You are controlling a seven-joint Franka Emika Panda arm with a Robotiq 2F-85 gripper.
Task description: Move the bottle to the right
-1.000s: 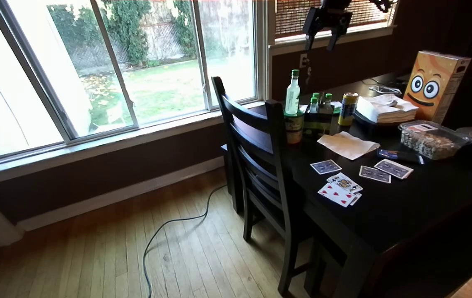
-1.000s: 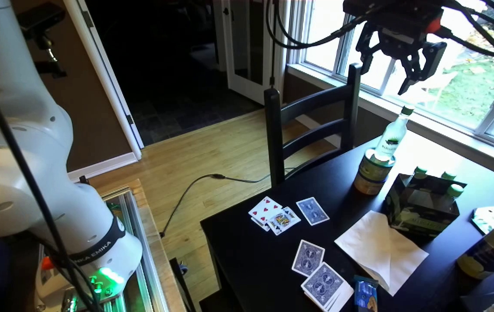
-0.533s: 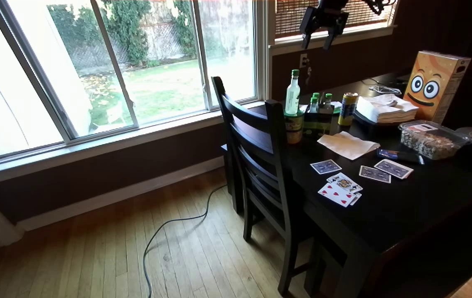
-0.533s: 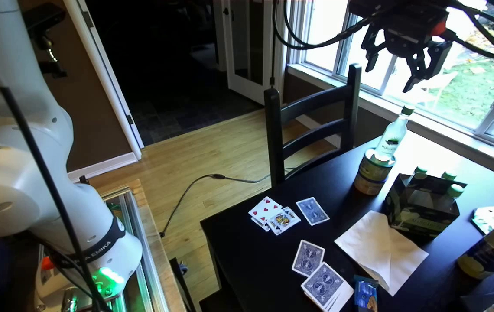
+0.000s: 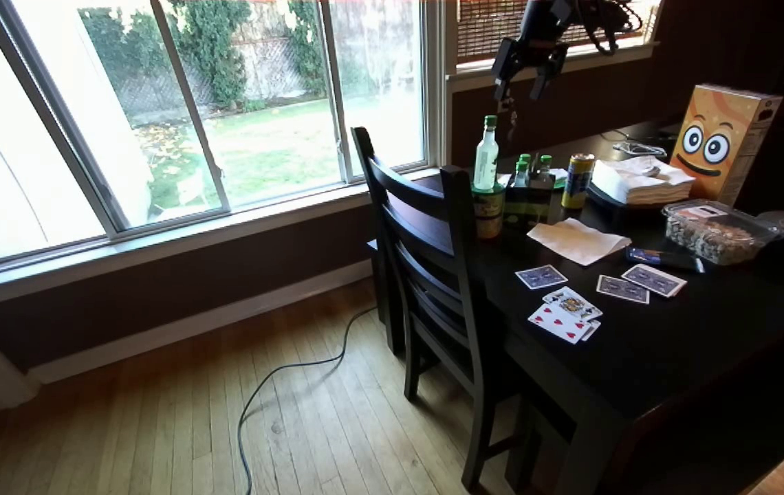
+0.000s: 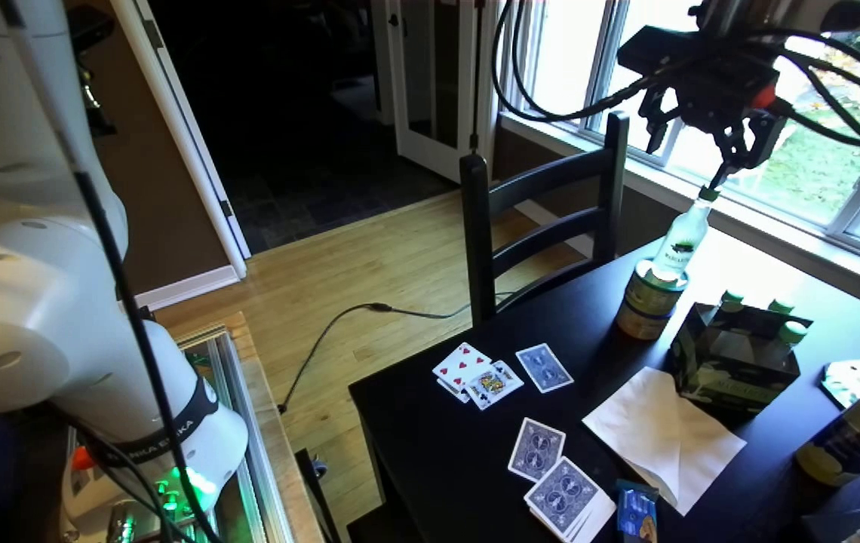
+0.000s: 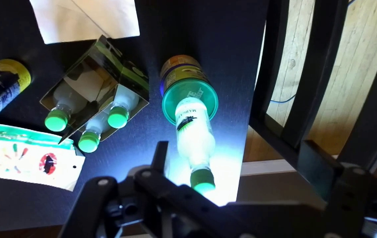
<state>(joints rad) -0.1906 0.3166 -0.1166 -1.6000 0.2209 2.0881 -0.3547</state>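
Worktop (image 6: pixel 445 445) carries 2 stacked tubs (image 6: pixel 651 296) with 1 slim bottle (image 7: pixel 193 132) upright on top, beside 1 carton (image 6: pixel 733 378) of 3 green-capped bottles (image 7: pixel 118 116); 1 hand (image 7: pixel 240 164), spread wide, hangs above the slim bottle.

Black table (image 6: pixel 460 452), clock hub = white napkin (image 6: pixel 660 445) flat on it. In an exterior view: tub stack (image 6: pixel 647 309) at 12, green-black carton (image 6: pixel 735 373) between 1 and 2, can (image 6: pixel 845 445) at 3, blue packet (image 6: pixel 637 511) at 7, face-down cards (image 6: pixel 537 449) at 8, 9 and 10, face-up cards (image 6: pixel 484 383) near 10 — farther out. Same hub, in an exterior view — orange box (image 5: pixel 721 141) at 2, clear container (image 5: pixel 715 237) at 3.
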